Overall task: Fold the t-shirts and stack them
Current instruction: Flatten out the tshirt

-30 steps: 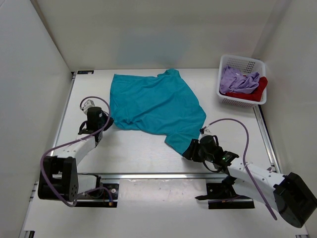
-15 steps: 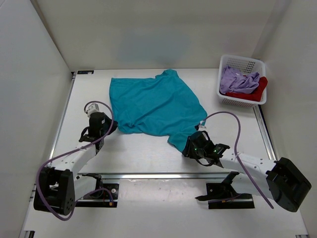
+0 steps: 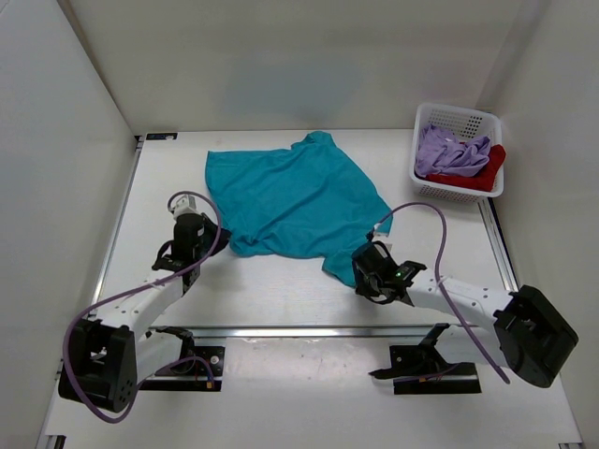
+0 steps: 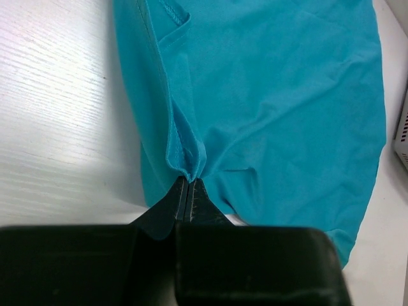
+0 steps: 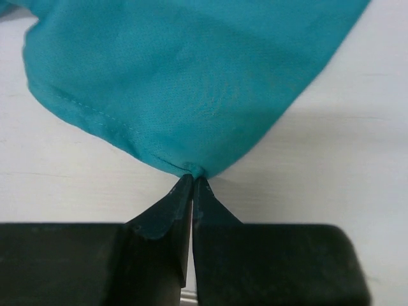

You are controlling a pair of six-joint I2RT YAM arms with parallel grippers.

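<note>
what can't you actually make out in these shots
- Top view: most of the red shirt lies hidden beneath the lavender shirt and behind the basket wall.
- Left wrist view: how many layers of the teal shirt the left pincer pinches; the cloth bunches there.
- Right wrist view: the right pincer pinches the hem; the rest is cut off by the top edge.

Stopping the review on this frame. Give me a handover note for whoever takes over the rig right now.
The left gripper is shut on the near left edge of the teal shirt; the right gripper is shut on its near right corner.
The teal shirt lies spread and wrinkled on the table, unfolded.
The lavender shirt and red shirt sit bunched in the white basket at the far right.
Done: nothing folded or stacked.
Left: fold the teal shirt, then take out, fold and stack the other two.
</note>
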